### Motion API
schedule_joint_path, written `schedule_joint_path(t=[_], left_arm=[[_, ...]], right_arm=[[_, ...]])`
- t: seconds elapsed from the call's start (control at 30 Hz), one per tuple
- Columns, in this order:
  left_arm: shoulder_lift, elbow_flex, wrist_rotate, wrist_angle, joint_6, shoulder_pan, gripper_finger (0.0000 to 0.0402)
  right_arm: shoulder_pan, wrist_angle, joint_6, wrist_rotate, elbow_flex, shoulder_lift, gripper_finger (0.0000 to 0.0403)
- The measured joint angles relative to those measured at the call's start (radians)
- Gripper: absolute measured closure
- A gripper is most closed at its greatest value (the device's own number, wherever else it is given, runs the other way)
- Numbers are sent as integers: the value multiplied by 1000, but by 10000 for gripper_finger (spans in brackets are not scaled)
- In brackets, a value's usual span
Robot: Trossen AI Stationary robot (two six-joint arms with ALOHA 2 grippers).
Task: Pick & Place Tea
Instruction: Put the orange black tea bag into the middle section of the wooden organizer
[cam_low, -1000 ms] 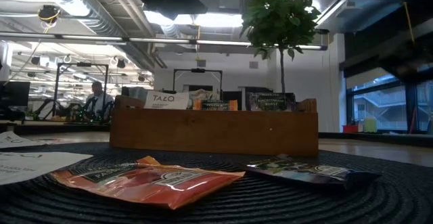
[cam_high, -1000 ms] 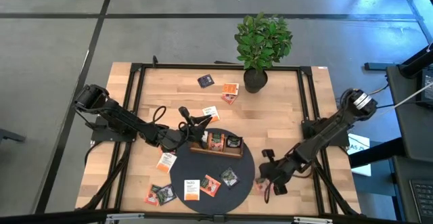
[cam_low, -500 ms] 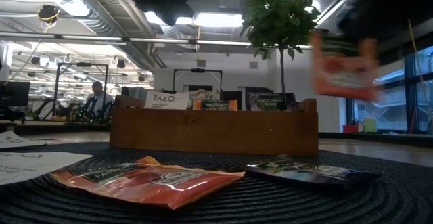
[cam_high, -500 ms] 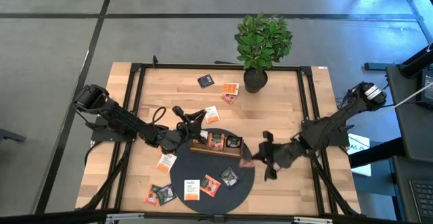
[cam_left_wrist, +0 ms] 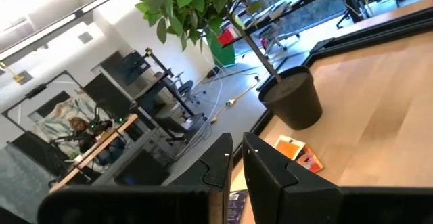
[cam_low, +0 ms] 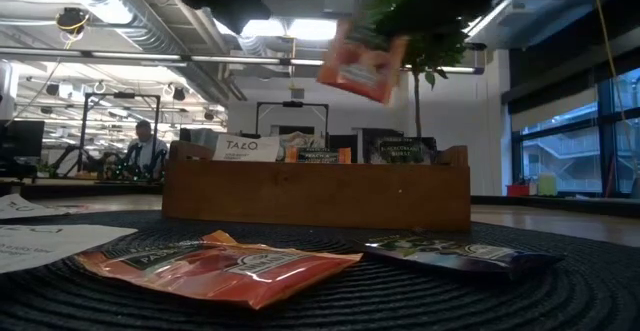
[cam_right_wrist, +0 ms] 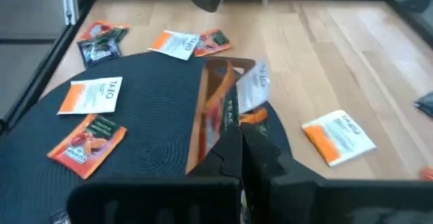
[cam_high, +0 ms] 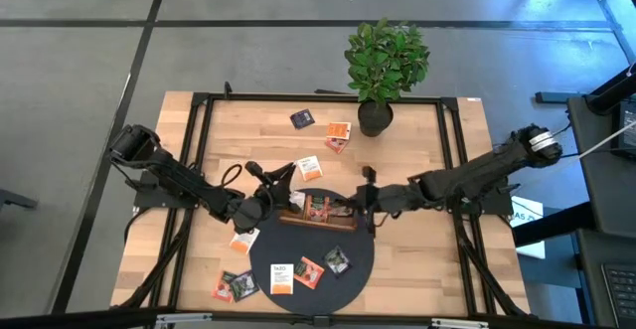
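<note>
The right gripper (cam_high: 364,206) hangs over the wooden tray's (cam_high: 316,221) right end, jaws clamped on an orange sachet (cam_low: 362,63). The left gripper (cam_high: 260,175), jaws together, hovers beside the tray.

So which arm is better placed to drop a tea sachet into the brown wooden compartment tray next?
Right. The right gripper holds an orange-red tea sachet in the air above the brown wooden compartment tray. The left gripper waits by the tray's other end with no sachet.
</note>
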Motion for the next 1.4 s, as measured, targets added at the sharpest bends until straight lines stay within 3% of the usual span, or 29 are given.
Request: schedule_joint_path(t=[0.33,0.57,0.93,1.4], left_arm=[[0,0,0,-14,-2,-32,368],[0,0,2,-49,-28,-32,368],[0,0,3,-82,-37,-32,368],[0,0,3,-89,-56,-32,368]], right_arm=[[-25,-89,-20,-1,186,254,403],[-25,-130,-13,-1,248,356,403],[-26,-144,12,58,252,407,403],[-39,-143,-23,25,252,407,386]])
